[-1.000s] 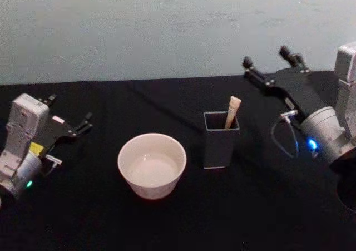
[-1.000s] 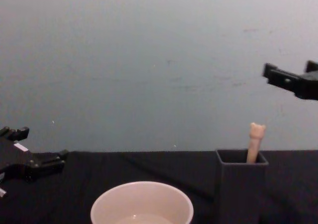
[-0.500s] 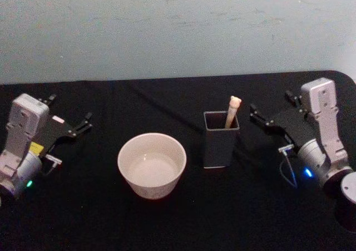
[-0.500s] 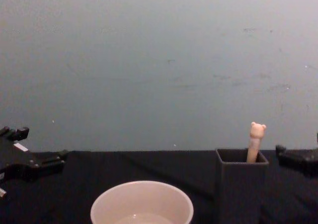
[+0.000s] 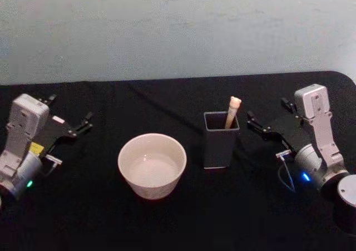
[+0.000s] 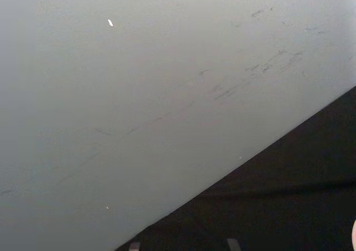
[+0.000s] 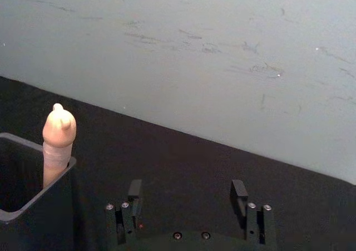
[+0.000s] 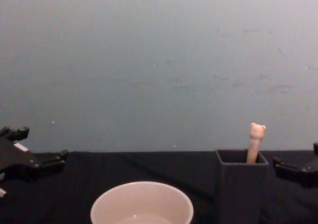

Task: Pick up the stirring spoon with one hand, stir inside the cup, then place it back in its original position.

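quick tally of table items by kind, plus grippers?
cup: 1
holder: 1
stirring spoon, standing in the holder: 1
grippers: 2, left gripper and right gripper, both open
Total: 5

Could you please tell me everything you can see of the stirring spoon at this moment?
The stirring spoon stands in the dark grey square holder, leaning against its back right corner. Only the upper handle shows: pale beige, matte, plastic-looking, topped by a tiny bear head. Its neck and bowl are hidden inside the holder. Nothing grips it; the right hand sits open just to its right, apart from it. The cup stands to the holder's left.
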{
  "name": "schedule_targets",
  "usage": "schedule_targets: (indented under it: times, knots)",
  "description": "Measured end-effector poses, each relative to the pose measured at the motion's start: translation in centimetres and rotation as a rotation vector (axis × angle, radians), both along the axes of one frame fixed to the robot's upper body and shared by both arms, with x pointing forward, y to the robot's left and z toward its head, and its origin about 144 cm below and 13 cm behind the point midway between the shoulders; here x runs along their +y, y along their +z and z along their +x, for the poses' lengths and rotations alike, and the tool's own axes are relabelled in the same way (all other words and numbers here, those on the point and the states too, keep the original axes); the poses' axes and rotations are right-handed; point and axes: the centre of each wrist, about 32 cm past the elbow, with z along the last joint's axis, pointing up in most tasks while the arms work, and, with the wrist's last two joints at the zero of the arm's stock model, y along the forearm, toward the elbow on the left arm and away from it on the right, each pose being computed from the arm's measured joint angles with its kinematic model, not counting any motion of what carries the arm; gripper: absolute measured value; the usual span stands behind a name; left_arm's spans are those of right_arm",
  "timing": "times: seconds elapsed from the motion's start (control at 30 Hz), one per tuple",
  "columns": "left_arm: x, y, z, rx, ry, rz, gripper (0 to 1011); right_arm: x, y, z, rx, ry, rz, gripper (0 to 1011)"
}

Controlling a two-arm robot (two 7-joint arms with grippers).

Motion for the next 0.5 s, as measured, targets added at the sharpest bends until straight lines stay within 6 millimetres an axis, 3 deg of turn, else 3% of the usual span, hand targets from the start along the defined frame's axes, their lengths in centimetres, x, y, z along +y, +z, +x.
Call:
schedule_targets:
  times: [0.5]
  knots:
    - [0.0,0.0,0.0,0.0,0.0,0.0,1001,-0.05,0.15,0.03,-0.008,-0.003,0.002,1002]
